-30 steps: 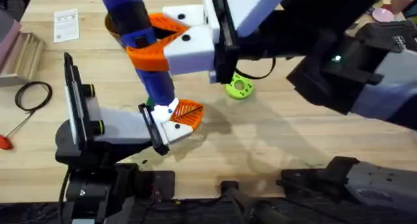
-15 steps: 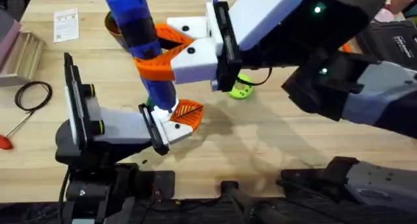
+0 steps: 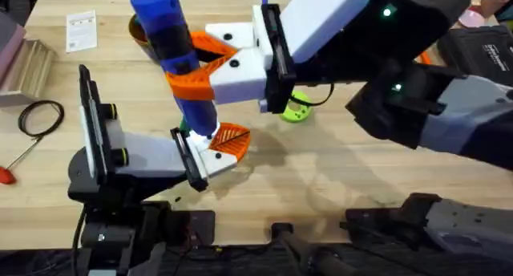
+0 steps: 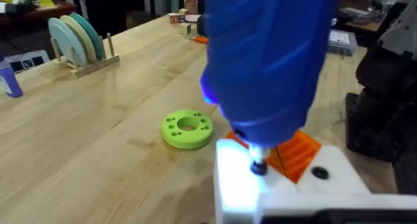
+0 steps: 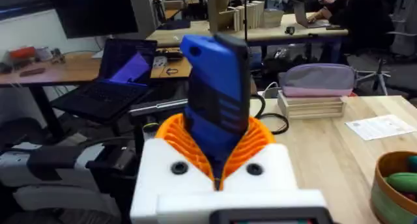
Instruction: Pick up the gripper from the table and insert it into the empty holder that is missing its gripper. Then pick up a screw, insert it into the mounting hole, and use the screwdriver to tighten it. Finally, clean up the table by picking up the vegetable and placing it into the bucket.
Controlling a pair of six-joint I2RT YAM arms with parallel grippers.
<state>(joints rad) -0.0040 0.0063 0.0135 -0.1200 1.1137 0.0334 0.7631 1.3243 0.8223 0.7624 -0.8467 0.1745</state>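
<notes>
**Desk:** Screwdriver, blue cylindrical electric model with a dark band [image 3: 172, 55] — where does it stand?

**Photographer:** Near upright, leaning slightly toward eleven o'clock, at centre-left of the wooden surface [image 3: 353, 180]. Its short metal tip [image 4: 258, 167] is seated on the white angular plastic finger base [image 3: 210, 157], right beside the small orange ribbed wedge fingertip [image 3: 230, 138] already fitted there.

**Desk:** Who has it?

**Photographer:** The right arm's claw [image 3: 210, 67], clenched around the barrel below the dark band, orange ribbed pads [image 5: 257, 140] on both sides. The arm reaches in from three o'clock, wrist raised, fingers horizontal.

**Desk:** And the left?

**Photographer:** The left claw [image 3: 192, 157] is grasping nothing; the white finger base is part of it, held still well above the surface.

**Desk:** How will the tool handle?

**Photographer:** Rigid, smooth-shelled, probably top-heavy; I judge a mid-barrel hold best, since any tilt could walk the tip off the screw. The ribbed pads should resist twisting.

**Desk:** Anything else?

**Photographer:** A bright-green round disc with holes [image 3: 295, 107] lies at two o'clock of the tip.
</notes>
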